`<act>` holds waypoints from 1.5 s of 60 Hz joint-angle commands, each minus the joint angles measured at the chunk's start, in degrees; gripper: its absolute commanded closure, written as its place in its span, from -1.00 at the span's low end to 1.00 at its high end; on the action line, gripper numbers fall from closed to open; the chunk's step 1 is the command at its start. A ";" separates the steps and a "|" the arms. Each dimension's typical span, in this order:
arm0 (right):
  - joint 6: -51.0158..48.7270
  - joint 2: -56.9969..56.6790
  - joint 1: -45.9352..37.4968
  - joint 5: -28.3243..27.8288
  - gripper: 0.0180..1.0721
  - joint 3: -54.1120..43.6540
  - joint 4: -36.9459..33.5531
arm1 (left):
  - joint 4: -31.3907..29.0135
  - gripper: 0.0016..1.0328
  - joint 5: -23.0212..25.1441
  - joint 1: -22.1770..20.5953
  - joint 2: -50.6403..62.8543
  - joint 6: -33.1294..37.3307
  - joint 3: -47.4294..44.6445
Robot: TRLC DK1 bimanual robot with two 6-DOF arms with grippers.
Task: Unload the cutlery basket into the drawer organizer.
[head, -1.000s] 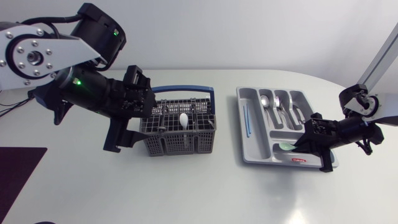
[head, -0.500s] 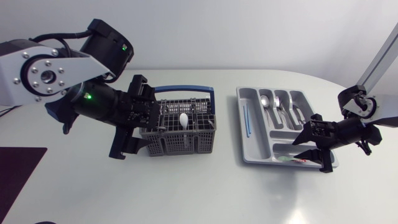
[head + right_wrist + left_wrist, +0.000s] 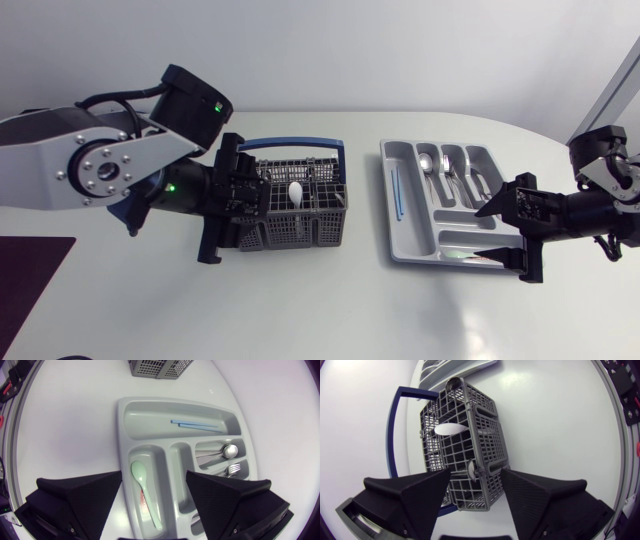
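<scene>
Over at the left of the white tabletop (image 3: 330, 300), my left hand (image 3: 232, 205) sits at the end of the grey mesh cutlery basket with the blue handle (image 3: 300, 215). Its fingers are spread wide, with nothing between them. That spread makes sense: the basket's end wall lies just ahead of the gap, so I judge I'm lining up to pick a piece from inside. The white plastic spoon (image 3: 295, 192) stands near the basket's middle, bowl showing above the mesh. It's the obvious piece left to unload.

Across on the right, well apart from the basket, is the grey plastic drawer organizer (image 3: 412, 240). My right hand (image 3: 503, 235) hovers at its end, fingers apart and empty too. A pale green spoon (image 3: 145, 492) lies in the compartment under that gap, touching neither finger. I read it as a piece already sorted, which would explain the open hand.

My right wrist view shows that green spoon whole, where the head view catches only a sliver. It also shows thin blue sticks (image 3: 197, 424) in the long compartment, and a metal spoon (image 3: 227, 451) and metal fork (image 3: 234, 468) in others. My left wrist view adds a glint of metal low in the basket cell nearest my fingers, though I cannot tell what piece it is. Only the head view shows both arms at once.
</scene>
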 commanded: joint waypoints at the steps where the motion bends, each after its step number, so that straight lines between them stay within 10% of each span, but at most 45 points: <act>1: 1.46 -2.83 0.69 -1.27 -0.83 -2.53 -0.52 | 2.28 -0.25 -1.40 -0.78 0.82 -1.90 -2.35; 40: 2.43 -10.21 0.69 -3.73 -0.83 -7.63 -2.01 | 15.03 0.71 -6.23 -2.80 -1.38 -4.27 -9.12; 90: 1.81 -11.71 -0.98 -4.87 -0.83 -8.42 -2.37 | 15.03 0.90 -8.60 -4.30 -3.57 -4.36 -8.68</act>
